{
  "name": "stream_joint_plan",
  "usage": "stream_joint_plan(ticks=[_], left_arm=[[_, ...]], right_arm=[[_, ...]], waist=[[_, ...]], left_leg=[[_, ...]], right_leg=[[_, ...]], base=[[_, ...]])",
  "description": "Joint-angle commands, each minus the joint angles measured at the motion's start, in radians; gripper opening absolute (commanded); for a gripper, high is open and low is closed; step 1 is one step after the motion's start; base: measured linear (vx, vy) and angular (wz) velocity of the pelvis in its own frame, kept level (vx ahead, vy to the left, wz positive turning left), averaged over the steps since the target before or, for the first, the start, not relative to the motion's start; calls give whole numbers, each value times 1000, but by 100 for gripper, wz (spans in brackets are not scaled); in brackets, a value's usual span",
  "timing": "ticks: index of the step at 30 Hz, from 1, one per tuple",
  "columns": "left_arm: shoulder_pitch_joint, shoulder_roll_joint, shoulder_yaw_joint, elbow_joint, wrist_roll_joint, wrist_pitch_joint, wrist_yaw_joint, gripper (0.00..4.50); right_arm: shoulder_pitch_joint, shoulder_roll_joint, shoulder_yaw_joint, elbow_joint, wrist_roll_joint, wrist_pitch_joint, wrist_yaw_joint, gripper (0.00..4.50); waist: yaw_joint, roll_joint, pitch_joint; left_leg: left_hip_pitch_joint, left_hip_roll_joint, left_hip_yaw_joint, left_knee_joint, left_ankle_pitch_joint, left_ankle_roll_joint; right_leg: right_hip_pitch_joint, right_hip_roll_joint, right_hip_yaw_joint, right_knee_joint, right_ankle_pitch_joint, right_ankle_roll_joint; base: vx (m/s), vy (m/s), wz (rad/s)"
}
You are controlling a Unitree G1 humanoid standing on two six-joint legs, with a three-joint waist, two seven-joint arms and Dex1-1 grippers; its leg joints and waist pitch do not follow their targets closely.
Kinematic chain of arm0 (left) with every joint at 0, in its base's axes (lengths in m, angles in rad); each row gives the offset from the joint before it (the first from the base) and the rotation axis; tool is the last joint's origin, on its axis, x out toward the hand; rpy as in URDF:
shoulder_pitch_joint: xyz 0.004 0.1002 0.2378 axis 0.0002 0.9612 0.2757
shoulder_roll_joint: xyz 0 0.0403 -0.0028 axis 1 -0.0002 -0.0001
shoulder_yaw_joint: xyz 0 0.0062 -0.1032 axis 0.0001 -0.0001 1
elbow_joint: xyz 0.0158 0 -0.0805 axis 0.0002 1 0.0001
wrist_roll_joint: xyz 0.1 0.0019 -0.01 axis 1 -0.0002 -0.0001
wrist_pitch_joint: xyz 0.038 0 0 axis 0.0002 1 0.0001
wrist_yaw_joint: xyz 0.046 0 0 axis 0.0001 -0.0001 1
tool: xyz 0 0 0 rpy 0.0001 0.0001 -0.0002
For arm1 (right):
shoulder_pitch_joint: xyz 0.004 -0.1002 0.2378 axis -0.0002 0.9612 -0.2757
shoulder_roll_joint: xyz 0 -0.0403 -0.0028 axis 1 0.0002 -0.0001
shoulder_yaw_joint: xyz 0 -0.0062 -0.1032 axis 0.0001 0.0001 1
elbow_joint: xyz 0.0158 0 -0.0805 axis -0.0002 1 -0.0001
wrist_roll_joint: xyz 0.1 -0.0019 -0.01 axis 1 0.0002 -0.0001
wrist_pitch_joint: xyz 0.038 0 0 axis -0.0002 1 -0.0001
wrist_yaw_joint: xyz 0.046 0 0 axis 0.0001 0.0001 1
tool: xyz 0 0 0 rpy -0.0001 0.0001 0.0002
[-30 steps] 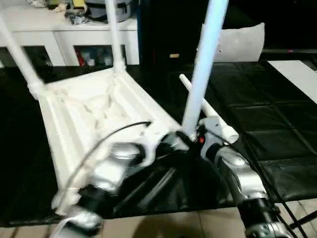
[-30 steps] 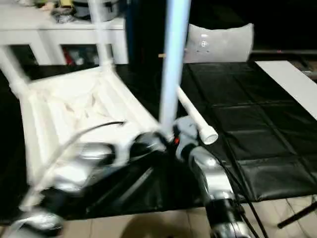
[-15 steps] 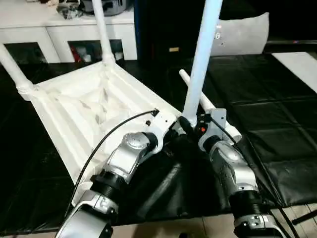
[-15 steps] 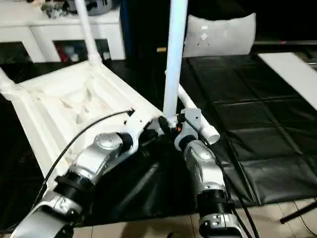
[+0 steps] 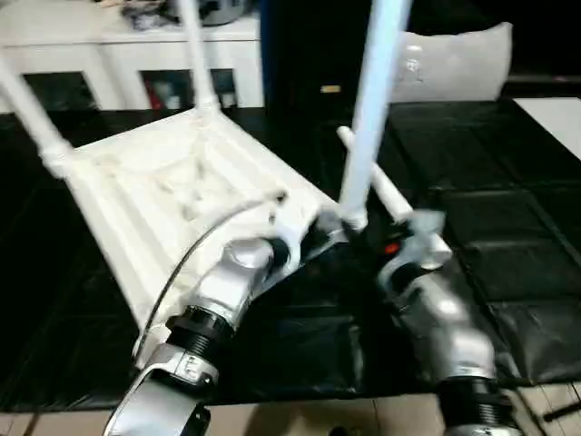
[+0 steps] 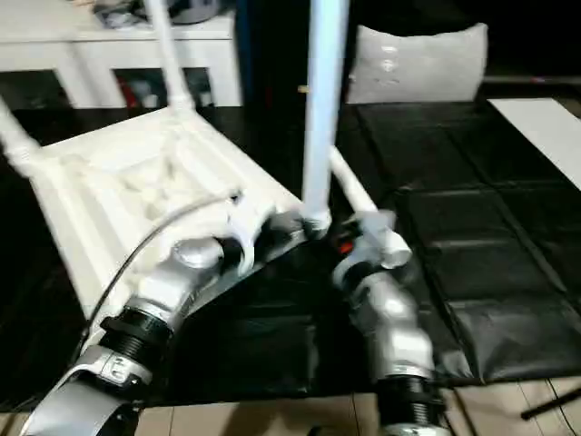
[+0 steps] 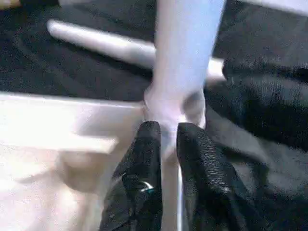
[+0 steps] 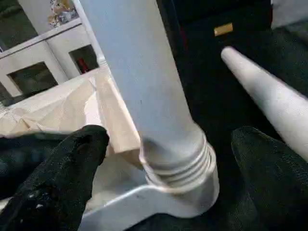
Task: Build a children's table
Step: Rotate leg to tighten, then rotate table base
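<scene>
right gripper (image 8: pixel 159 159) fingers stand wide apart, flanking the threaded base of the upright leg (image 5: pixel 368 118) without touching. left gripper (image 7: pixel 166 139) fingers sit nearly together at its socket. tabletop (image 5: pixel 163 191) lies inverted on black mat (image 5: pixel 508 236). judged light, rigid, slippery plastic; grip legs low.

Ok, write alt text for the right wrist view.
A white table leg stands upright in the corner socket of the upturned table top, its threaded end showing, with the right gripper's black fingers spread wide on either side. Another leg lies on the black mat beyond.
</scene>
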Motion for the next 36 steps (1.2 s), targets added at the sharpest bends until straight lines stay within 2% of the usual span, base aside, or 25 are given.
stream_joint_plan(ticks=[1,3,4,5,6,7,8,9,10,11,12,13,14,15,17,18,19,22,24,26,29,30,32,34,36], left_arm=[[7,30,30,-71,-24,44,-11,78],[23,72,29,-139,-28,77,-39,78],[42,119,29,-203,-20,112,-58,78],[42,119,29,-203,-20,112,-58,78],[57,165,25,-246,-2,133,-70,78],[72,213,20,-287,11,157,-92,78],[98,299,23,-351,41,197,-116,78],[100,308,23,-357,44,201,-118,62],[119,383,46,-405,70,249,-127,44],[129,421,64,-426,79,278,-131,44],[136,449,74,-446,79,303,-131,44],[143,478,81,-457,93,317,-129,44],[159,540,90,-481,121,346,-126,44],[167,564,91,-486,135,351,-126,44],[200,652,104,-496,173,375,-126,17],[206,666,108,-494,175,380,-125,5],[225,690,110,-493,181,396,-120,2],[263,743,93,-480,220,406,-109,1],[281,761,89,-478,232,423,-104,1],[294,778,78,-488,237,447,-109,1],[306,768,75,-514,212,477,-134,1],[318,755,59,-523,187,483,-163,1],[329,741,41,-527,167,473,-182,1],[332,744,23,-539,158,483,-207,1],[335,756,5,-563,144,517,-238,1]], right_arm=[[19,-20,37,-38,-6,48,23,450],[31,-47,83,-50,-44,66,40,450],[41,-76,135,-57,-84,101,60,450],[41,-76,135,-57,-84,101,60,450],[48,-94,171,-64,-105,118,79,450],[54,-108,199,-75,-118,135,94,450],[63,-121,233,-94,-128,174,108,450],[63,-122,236,-96,-129,177,109,450],[66,-126,255,-110,-137,207,106,450],[66,-125,263,-111,-138,219,104,450],[66,-127,269,-116,-136,231,103,450],[65,-129,276,-117,-138,237,103,450],[64,-132,290,-122,-141,253,103,450],[63,-133,295,-123,-144,257,102,450],[56,-130,305,-122,-149,287,97,450],[54,-129,305,-121,-148,297,96,450],[49,-124,305,-123,-147,312,90,450],[38,-113,303,-122,-145,337,72,450],[27,-118,321,-104,-174,300,63,450],[17,-117,326,-86,-184,288,54,450],[9,-114,326,-74,-183,296,52,450],[-4,-111,330,-53,-191,295,48,450],[-27,-105,331,-18,-200,286,40,450],[-42,-102,328,7,-204,277,37,450],[-57,-99,326,33,-206,272,32,450]], waist=[[8,-12,-69],[6,-10,-68],[4,-9,-68],[3,-8,-66],[4,-6,-65],[4,-7,-62],[2,-8,-61],[1,-6,-62],[-4,-24,-60],[-2,-10,-59],[-1,-7,-60],[-2,-8,-56],[1,-14,-56],[-2,-11,-52],[-3,-10,-52],[-4,-13,-52],[1,-12,-54],[-1,-12,-52],[1,-11,-53],[1,-15,-52],[1,-15,-52],[1,-11,-52],[1,-15,-54],[0,-10,-54],[0,-11,-57]], left_leg=[[-5,35,2,-66,-65,116],[-10,36,1,-68,-63,106],[-7,38,0,-70,-75,94],[-8,36,1,-71,-83,88],[-2,37,2,-70,-95,82],[-6,36,2,-73,-112,71],[-5,38,1,-75,-118,65],[-5,38,-1,-76,-118,59],[-5,38,2,-77,-116,53],[-1,35,1,-78,-122,45],[4,36,2,-76,-121,39],[3,35,2,-79,-128,35],[6,39,-2,-82,-142,25],[5,36,-1,-83,-154,23],[6,37,-4,-86,-160,13],[6,36,-4,-86,-165,12],[15,38,-4,-85,-165,2],[10,37,-7,-90,-180,-3],[14,37,-5,-89,-182,-8],[13,36,-6,-91,-184,-14],[14,34,-4,-89,-186,-13],[14,34,-4,-89,-183,-14],[11,34,-4,-88,-177,-14],[11,34,-4,-88,-176,-14],[12,34,-3,-87,-165,-14]], right_leg=[[78,-51,58,-71,-305,-146],[81,-50,59,-66,-289,-148],[80,-51,59,-65,-293,-151],[80,-48,60,-67,-300,-149],[76,-49,61,-69,-311,-147],[80,-49,62,-70,-345,-133],[78,-47,63,-71,-357,-126],[81,-48,62,-69,-359,-121],[77,-44,64,-72,-371,-108],[76,-45,64,-73,-397,-104],[73,-46,65,-73,-394,-104],[72,-42,63,-76,-399,-105],[72,-43,63,-69,-406,-105],[69,-40,65,-74,-415,-99],[70,-40,67,-70,-401,-101],[69,-39,66,-71,-403,-99],[65,-41,70,-70,-384,-110],[68,-38,73,-63,-364,-119],[65,-39,79,-63,-353,-127],[66,-39,83,-60,-344,-139],[66,-41,86,-62,-353,-143],[66,-42,87,-61,-350,-146],[68,-41,87,-59,-330,-160],[69,-40,86,-59,-319,-164],[70,-41,87,-53,-298,-173]], base=[[0,0,0],[0,0,0],[0,0,0],[0,0,0],[0,0,0],[0,0,0],[0,0,0],[0,0,0],[0,0,0],[0,0,0],[0,0,0],[0,0,0],[0,0,0],[0,0,0],[0,0,0],[0,0,0],[0,0,0],[0,0,0],[0,0,0],[0,0,0],[0,0,0],[0,0,0],[0,0,0],[0,0,0],[0,0,0]])
